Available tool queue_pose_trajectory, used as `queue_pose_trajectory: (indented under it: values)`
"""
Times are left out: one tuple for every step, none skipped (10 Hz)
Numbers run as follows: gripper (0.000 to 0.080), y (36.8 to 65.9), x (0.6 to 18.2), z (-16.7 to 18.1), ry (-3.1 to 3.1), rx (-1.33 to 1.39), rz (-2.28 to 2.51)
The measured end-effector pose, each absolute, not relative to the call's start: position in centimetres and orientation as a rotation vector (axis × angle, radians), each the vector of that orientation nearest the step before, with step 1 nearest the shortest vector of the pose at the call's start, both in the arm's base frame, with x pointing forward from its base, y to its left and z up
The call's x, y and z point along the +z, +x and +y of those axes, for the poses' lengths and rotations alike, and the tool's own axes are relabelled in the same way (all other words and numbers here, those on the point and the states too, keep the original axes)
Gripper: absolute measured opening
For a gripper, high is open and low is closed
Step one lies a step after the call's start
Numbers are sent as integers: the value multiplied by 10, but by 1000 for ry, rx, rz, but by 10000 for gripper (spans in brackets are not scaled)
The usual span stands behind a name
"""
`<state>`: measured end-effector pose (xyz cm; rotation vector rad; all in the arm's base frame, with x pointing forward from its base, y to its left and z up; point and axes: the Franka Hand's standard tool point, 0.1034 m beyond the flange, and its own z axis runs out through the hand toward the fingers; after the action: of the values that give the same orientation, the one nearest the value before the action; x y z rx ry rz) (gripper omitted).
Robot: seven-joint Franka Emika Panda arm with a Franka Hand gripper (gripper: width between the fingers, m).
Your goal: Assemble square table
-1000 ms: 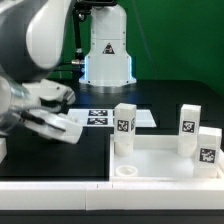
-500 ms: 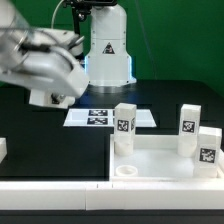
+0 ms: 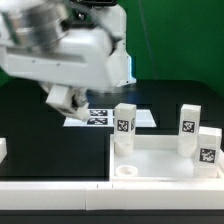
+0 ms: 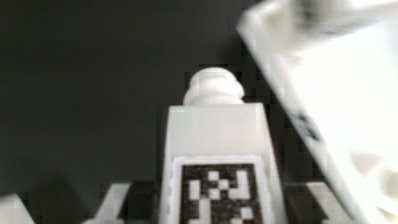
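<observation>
The square table top (image 3: 165,180) is a white rimmed tray at the front of the exterior view's right, with a round hole (image 3: 127,172) at its near corner. Three tagged white legs (image 3: 124,128) (image 3: 188,130) (image 3: 208,150) stand in it. My gripper (image 3: 62,103) hangs above the black table to the left of the tray. In the wrist view my gripper (image 4: 221,200) is shut on a fourth tagged leg (image 4: 217,130), its peg end pointing away. The tray's rim (image 4: 338,90) lies beside it.
The marker board (image 3: 100,116) lies on the table behind the tray, just past my gripper. A small white piece (image 3: 3,150) sits at the exterior view's left edge. The robot's white base (image 3: 108,50) stands at the back.
The arm has swung up from low at the exterior view's left toward the right. The gripper now hangs near the marker board. The tray and its three legs have not moved.
</observation>
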<state>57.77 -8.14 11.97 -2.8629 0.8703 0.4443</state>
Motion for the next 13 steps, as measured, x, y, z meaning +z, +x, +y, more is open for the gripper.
queue_pose_trajectory:
  values:
    - [281, 603, 130, -72, -2895, 298, 887]
    - [281, 615, 138, -60, -2984, 202, 783]
    - [281, 623, 137, -56, -2998, 53, 781]
    - [281, 622, 134, -54, -3004, -42, 783]
    - [281, 624, 134, -53, -3008, -104, 779]
    - [281, 632, 134, -52, -3013, -256, 773]
    - [281, 635, 131, -43, -3007, -365, 780]
    - [281, 640, 128, -26, -2993, -455, 784]
    - [281, 647, 122, -9, -2983, -572, 774]
    - [281, 649, 113, 0, -2997, -603, 741]
    - [281, 648, 113, -2, -3004, -585, 737]
    - [281, 648, 114, -4, -3001, -586, 743]
    - [281, 647, 113, -7, -3008, -618, 723]
